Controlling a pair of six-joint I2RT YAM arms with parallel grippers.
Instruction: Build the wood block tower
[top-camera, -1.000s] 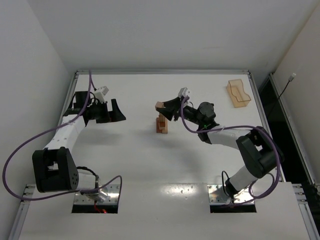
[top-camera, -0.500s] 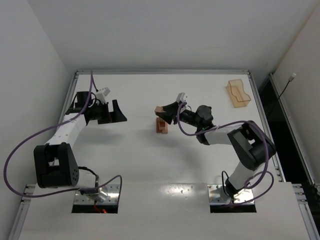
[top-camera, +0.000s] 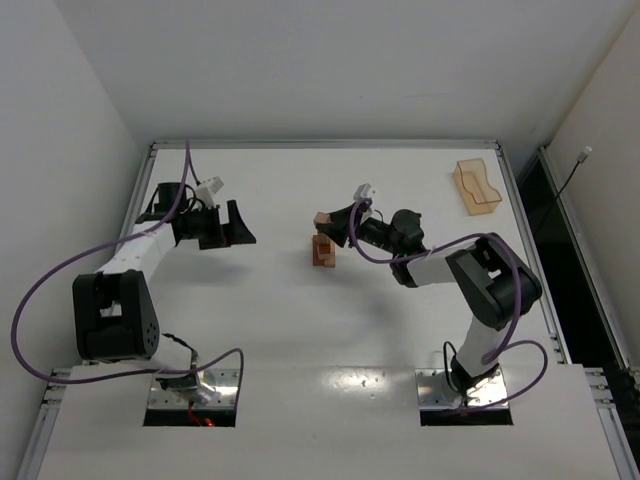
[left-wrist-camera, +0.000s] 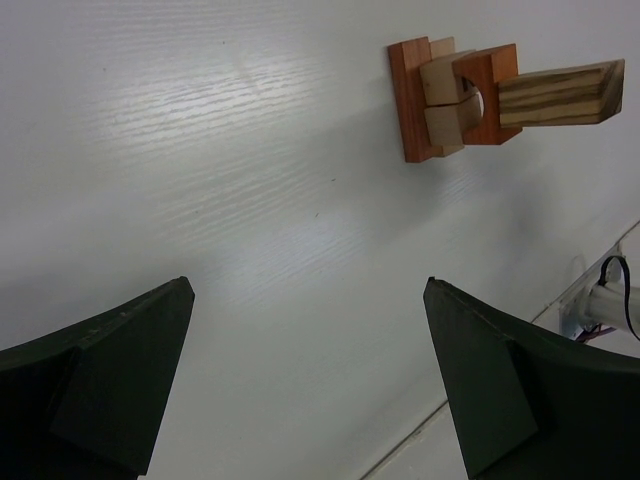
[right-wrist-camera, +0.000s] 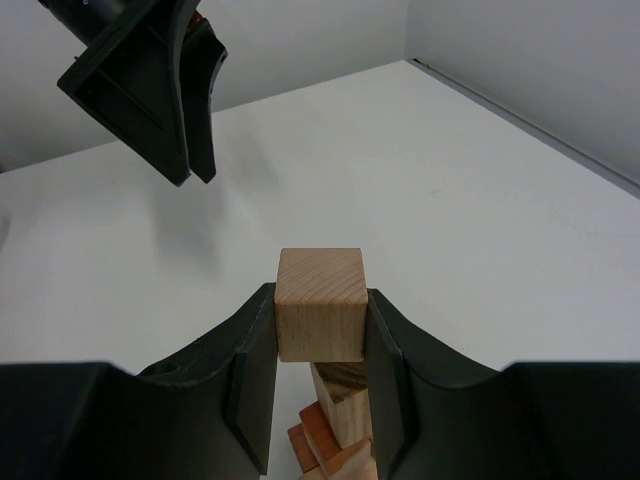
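The wood block tower stands mid-table: reddish-orange blocks at the base, tan blocks and an upright striped bar on top. From the left wrist view the tower shows side-on, far from my fingers. My right gripper is shut on a light tan cube, holding it directly over the bar's top end; I cannot tell whether they touch. In the top view the cube sits at the tip of the right gripper. My left gripper hangs open and empty to the tower's left, also the left gripper.
A translucent orange tray lies at the back right of the table. The left gripper's dark fingers show beyond the tower in the right wrist view. The table's raised rim runs along the back.
The right arm has folded its elbow in toward the tower, and the cube has shifted slightly down toward the bar. The left gripper has barely moved and stays open.
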